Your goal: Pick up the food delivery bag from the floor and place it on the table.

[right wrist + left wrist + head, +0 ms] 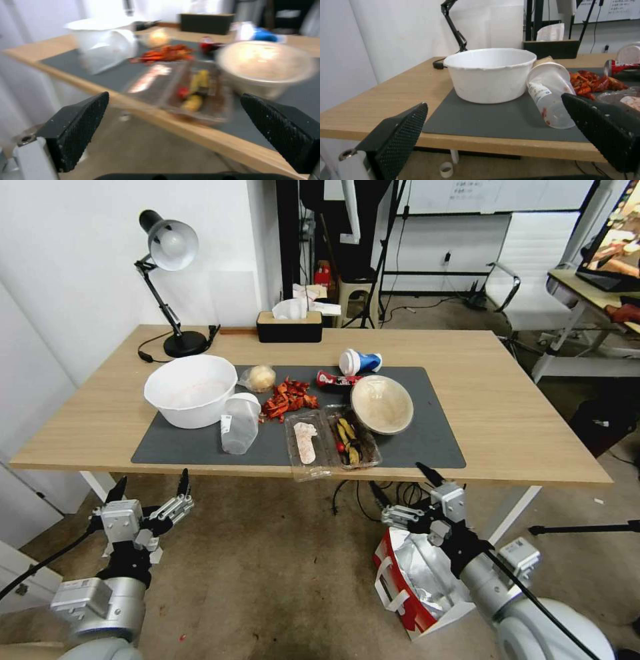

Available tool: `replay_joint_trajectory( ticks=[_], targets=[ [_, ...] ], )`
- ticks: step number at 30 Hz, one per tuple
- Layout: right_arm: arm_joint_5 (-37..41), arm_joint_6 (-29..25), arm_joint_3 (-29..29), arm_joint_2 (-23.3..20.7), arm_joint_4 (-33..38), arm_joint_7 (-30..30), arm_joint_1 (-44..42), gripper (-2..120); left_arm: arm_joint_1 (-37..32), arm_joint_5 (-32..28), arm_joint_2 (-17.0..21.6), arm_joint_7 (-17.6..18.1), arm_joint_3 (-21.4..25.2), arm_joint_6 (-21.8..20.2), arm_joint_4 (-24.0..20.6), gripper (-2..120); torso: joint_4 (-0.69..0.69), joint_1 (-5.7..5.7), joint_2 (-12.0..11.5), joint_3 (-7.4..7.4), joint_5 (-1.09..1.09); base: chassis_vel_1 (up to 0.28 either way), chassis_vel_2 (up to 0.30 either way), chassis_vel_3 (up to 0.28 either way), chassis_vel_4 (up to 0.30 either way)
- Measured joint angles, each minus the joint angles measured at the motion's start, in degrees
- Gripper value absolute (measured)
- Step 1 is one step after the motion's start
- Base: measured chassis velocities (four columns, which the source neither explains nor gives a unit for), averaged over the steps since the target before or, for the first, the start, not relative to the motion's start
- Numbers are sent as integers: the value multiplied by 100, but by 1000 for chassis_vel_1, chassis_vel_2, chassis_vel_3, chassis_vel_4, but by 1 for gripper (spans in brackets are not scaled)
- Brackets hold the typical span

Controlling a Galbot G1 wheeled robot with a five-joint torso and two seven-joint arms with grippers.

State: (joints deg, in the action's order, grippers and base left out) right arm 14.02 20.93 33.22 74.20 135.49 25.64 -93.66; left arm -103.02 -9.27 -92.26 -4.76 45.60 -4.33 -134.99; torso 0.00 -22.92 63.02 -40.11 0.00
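The food delivery bag [412,575], red and white with crumpled silver foil lining and white strap handles, stands open on the floor [280,567] at the lower right, in front of the table [520,407]. My right gripper [405,488] hangs open just above the bag's top, below the table's front edge. In the right wrist view the right gripper [174,95] is open and empty and faces the table's edge. My left gripper [150,488] is open and empty over bare floor at the lower left. In the left wrist view, the left gripper [494,100] faces the table.
On the dark grey mat [427,443] lie a white bowl [190,390], a tipped plastic cup [239,425], red shells [288,398], clear trays [332,441] and a beige bowl [381,404]. A lamp [170,247] and tissue box [289,325] stand behind. Cables [363,493] hang under the table.
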Motion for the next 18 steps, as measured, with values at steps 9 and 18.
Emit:
replay_joint_trajectory(
  ticks=[9,18],
  targets=[
    [585,904,142,-482,155,637,343,100,-14,27,6,-86,-50,42,23,100,-1,0,0,0,0,0,0,0,0],
    [639,892,180,-376,81,176,306,100,23,29,8,-168,-83,57,91,100,0,0,0,0,0,0,0,0,0]
  ],
)
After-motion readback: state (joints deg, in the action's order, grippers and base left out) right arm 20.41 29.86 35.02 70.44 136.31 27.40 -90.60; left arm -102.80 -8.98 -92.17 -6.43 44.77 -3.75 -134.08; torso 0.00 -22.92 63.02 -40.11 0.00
